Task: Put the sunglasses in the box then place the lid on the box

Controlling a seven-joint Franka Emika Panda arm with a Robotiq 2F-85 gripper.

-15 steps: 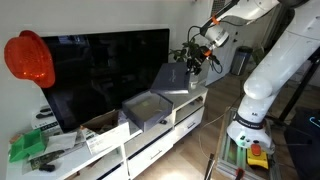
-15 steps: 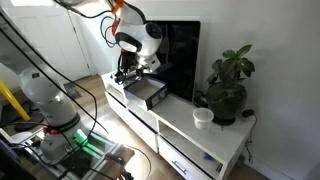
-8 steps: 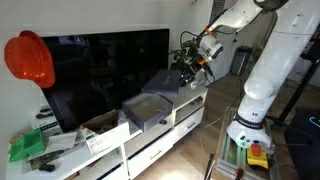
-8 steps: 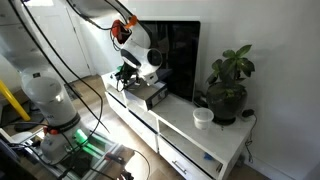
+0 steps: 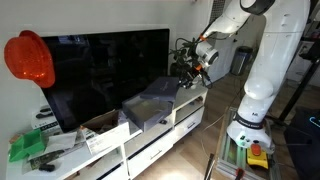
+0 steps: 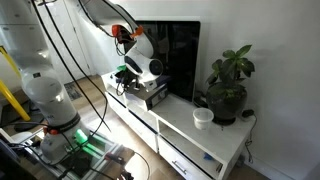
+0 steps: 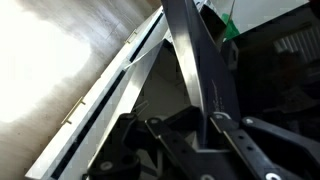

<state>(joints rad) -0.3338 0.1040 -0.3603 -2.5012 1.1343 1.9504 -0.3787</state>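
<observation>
The dark grey lid [image 5: 160,90] hangs tilted over the pale grey box [image 5: 140,116], which stands on the white TV cabinet. My gripper [image 5: 189,71] is shut on the lid's far edge. In the wrist view the lid [image 7: 195,60] runs as a dark slab between the fingers of the gripper [image 7: 185,125]. The gripper [image 6: 131,79] also shows above the box [image 6: 155,98] in an exterior view. The sunglasses are hidden from every view.
A large black TV [image 5: 100,70] stands just behind the box. A brown cardboard box [image 5: 100,125] and green items [image 5: 28,147] lie beside it. A potted plant [image 6: 228,85] and a white cup [image 6: 203,117] stand at the cabinet's other end.
My gripper has come down and toward the box with the lid in it. The lid now hangs lower and closer over the box.
</observation>
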